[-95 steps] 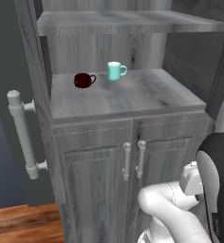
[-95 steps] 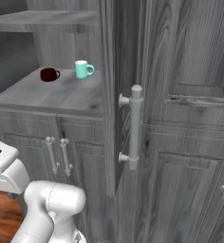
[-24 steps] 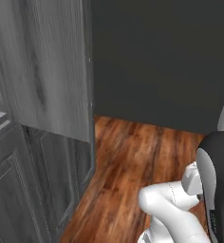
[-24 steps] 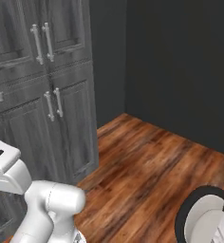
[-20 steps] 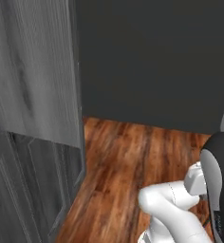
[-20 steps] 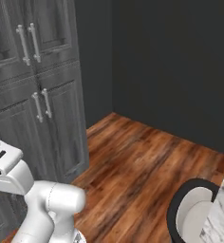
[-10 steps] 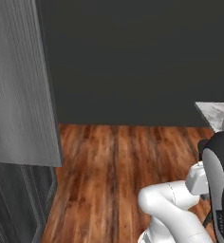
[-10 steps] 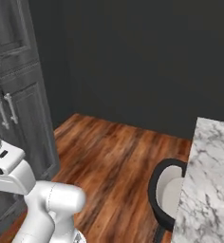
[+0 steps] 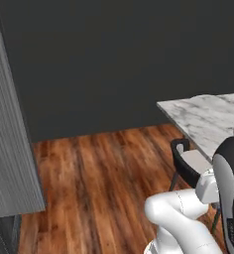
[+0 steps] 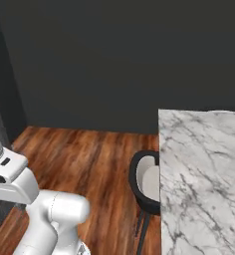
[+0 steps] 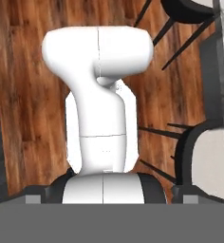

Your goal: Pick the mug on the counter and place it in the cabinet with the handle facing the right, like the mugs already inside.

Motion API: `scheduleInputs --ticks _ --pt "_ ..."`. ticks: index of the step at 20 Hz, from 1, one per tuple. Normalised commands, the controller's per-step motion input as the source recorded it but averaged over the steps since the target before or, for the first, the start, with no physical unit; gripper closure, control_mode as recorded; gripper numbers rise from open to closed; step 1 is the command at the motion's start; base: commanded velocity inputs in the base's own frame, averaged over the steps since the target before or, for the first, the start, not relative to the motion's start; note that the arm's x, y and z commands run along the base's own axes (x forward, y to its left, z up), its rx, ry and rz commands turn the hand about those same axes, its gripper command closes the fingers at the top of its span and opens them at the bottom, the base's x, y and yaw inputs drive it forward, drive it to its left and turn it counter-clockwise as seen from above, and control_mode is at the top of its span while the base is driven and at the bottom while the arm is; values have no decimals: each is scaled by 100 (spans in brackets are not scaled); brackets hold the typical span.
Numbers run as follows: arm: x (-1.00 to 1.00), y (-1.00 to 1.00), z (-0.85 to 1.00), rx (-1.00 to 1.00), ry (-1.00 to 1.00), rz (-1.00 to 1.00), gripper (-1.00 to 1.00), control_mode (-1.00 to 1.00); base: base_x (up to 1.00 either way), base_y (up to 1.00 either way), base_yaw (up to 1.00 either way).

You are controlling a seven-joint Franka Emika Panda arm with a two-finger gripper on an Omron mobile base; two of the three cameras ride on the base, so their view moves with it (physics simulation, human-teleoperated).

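1. Mug: I can't place it at this moment. No mug stands on the stretch of counter (image 10: pixel 204 179) that my cameras take in, so I judge it sits further along the slab.
2. Scene as I read it: white marble counter with grey veins at the right of both base views, dark wall (image 9: pixel 114 59) behind, wood floor (image 9: pixel 99 183) below. A black stool with a pale seat (image 10: pixel 147 182) is tucked against the counter edge. The grey wood-grain cabinet (image 9: pixel 7 149) shows as an edge at far left of the left base view.
3. Gripper: fingertips aren't visible to me; the hand camera looks down at the floor and the stools (image 11: pixel 206 163). By the rig's readings the jaws stand fully wide, and I see nothing between them.
4. Task stage, my judgement: the pick has not begun; the mug must be found first.
5. Handling, going by the task wording alone: a small ceramic mug should be light and rigid. I expect a glazed, slick wall, and it would chip or crack if knocked on marble or dropped.
6. Where I'd take hold:
   - across the body or over the rim, one finger inside and one outside;
   - clear of the loop handle, so the handle's direction stays readable.
7. Risk I'd watch: the mug twisting in the jaws, which would spoil the handle-to-the-right placement beside the mugs already in the cabinet.
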Motion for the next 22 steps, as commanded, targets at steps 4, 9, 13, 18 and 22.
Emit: scheduleInputs --ticks 4,9,13,18,22 --pt "0 0 0 0 0 0 -100 100 2 0 -45" --pt "0 0 0 0 0 0 -100 100 0 0 -45" --pt "0 0 0 0 0 0 -100 100 0 0 -47" --pt "0 0 0 0 0 0 -100 100 0 0 -49" --pt "0 0 0 0 0 0 -100 100 0 0 -48"
